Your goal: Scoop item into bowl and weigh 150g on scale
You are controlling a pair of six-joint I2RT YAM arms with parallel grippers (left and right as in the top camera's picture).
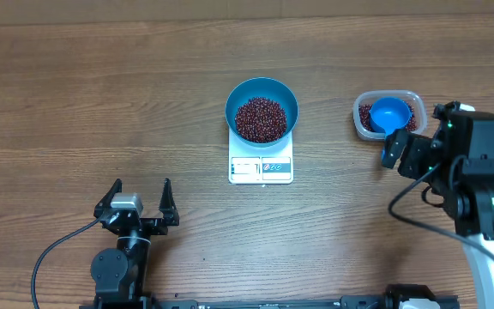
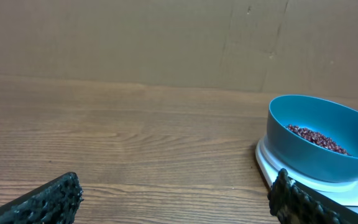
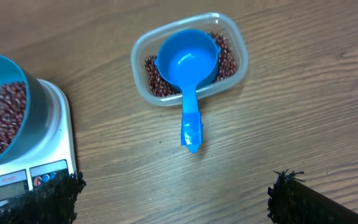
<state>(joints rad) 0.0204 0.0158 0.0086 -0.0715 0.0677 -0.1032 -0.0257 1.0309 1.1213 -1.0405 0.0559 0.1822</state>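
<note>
The blue bowl point(image 1: 262, 86) stands on the white scale point(image 1: 261, 168) at the table's middle, holding a heap of dark red-brown beans point(image 1: 261, 119). In the left wrist view the bowl point(image 2: 309, 158) and scale point(image 2: 267, 163) lie to the right, ahead of my fingers. My left gripper point(image 1: 141, 199) hovers above the table near the front edge, open and empty point(image 2: 176, 193). My right gripper point(image 1: 406, 153) hovers just in front of the clear tub, open with nothing between its fingers point(image 3: 176, 190). From the right wrist the bowl point(image 3: 35, 106) and scale point(image 3: 58, 146) show at the left edge.
A clear plastic tub point(image 1: 410, 101) with more beans point(image 3: 154, 78) sits right of the scale. A small blue scoop point(image 3: 188, 59) lies in it, cup up, with its handle point(image 3: 191, 124) sticking out over the rim toward my right gripper.
</note>
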